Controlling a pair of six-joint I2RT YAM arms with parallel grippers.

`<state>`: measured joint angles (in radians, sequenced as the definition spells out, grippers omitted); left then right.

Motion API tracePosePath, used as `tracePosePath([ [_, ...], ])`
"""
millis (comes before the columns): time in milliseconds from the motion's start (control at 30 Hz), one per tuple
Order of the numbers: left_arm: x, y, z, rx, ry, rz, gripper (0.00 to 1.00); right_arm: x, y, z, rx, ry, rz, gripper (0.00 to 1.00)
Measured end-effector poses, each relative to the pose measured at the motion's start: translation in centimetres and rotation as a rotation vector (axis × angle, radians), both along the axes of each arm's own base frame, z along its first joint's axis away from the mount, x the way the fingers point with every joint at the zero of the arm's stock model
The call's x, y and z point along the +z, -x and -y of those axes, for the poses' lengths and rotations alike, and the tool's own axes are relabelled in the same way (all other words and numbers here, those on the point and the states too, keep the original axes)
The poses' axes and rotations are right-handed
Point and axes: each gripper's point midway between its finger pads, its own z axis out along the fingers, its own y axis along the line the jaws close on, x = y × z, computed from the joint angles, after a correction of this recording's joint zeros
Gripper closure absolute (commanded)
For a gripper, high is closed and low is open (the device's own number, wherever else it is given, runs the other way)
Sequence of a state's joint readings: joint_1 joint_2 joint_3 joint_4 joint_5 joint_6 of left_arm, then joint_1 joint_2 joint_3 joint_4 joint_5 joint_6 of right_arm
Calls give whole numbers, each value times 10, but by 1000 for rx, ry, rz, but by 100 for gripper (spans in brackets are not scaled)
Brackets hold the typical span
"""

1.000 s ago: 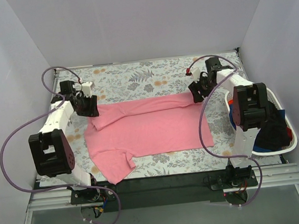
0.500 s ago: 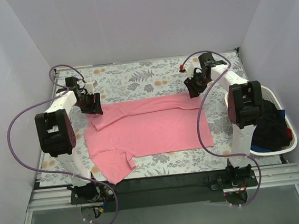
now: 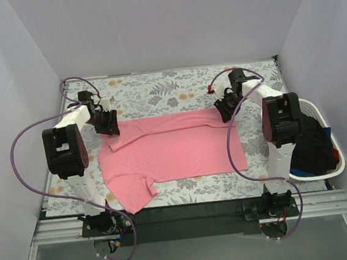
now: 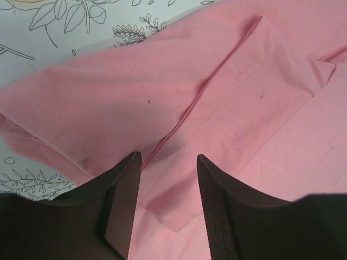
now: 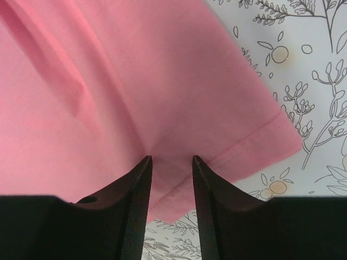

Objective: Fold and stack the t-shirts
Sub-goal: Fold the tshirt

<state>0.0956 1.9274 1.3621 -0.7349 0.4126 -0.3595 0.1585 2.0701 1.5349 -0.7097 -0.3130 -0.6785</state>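
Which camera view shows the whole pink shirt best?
Top external: the pink shirt lies spread on the tablecloth, with nearly all its outline in view. The left wrist view shows only a stitched seam and a fold. The right wrist view shows only one hemmed corner.

Pink t-shirt [image 4: 227, 86]: soft matt cloth, fine knit, lightly creased, stitched hems. Tablecloth [image 3: 157, 91]: matt printed cloth, and the laundry basket [image 3: 318, 179] is smooth white plastic with a slight sheen. Left gripper [image 4: 168, 162]: matt black plastic, with finely ribbed pads [image 4: 210, 216].
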Motion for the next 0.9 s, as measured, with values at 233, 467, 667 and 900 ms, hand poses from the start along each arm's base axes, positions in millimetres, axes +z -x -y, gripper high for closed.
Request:
tracePosePath([
  [233, -6, 4, 3, -12, -3, -17, 53, 0, 0, 0, 2, 1, 2, 58],
  [467, -14, 11, 10, -39, -17, -40, 64, 0, 0, 0, 2, 1, 2, 59],
  [667, -12, 13, 12, -55, -19, -41, 77, 0, 0, 0, 3, 1, 1, 59],
  [900, 5, 21, 14, -82, -21, -14, 99, 0, 0, -1, 5, 1, 0, 59],
])
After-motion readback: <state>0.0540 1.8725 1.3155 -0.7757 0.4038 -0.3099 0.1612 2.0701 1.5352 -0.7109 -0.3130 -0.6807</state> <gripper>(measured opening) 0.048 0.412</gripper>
